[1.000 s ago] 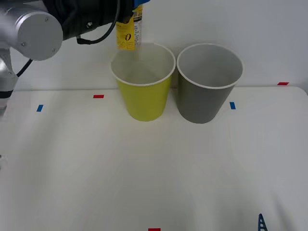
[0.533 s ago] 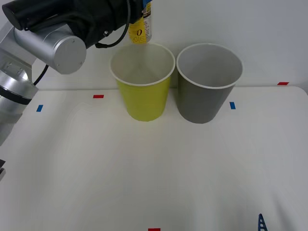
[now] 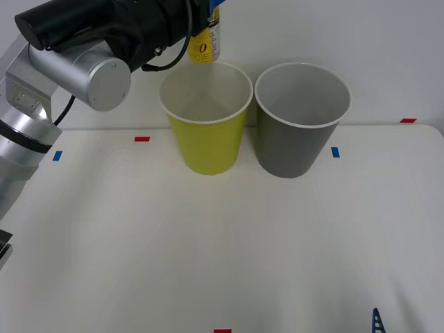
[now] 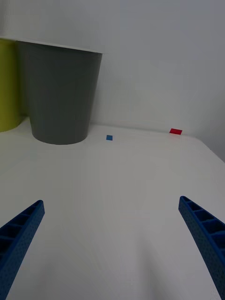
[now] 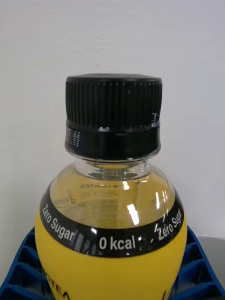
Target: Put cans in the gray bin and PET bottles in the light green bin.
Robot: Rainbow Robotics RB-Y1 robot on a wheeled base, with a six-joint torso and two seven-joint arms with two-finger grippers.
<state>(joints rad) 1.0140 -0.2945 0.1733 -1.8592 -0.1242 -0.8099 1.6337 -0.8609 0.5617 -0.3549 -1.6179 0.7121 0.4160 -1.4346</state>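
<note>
Yellow PET bottle (image 3: 203,45) sits clamped in my left pincer (image 3: 208,21), blue ribbed fingers (image 5: 18,269) pressed against both sides of its body; the black screw cap (image 5: 114,115) is on and the label reads "Zero Sugar 0 kcal". In the front view the bottle hangs above the opening of the light green bin (image 3: 206,142), its lower end just over the white rim, not yet inside. The gray bin (image 3: 300,139) stands just beside the green one on the white tabletop (image 3: 222,257), on its right, the two near each other but apart as far as I can tell. My right pincer (image 4: 112,253) waits low at the near right of the tabletop, fingers spread wide with nothing between them, looking toward the gray bin. Step in hand, as I judge it: delivery of the bottle to the green bin, carry phase nearly complete. Next move calls for releasing the grip so it drops inside. Released from here, it should drop into the green bin.
</note>
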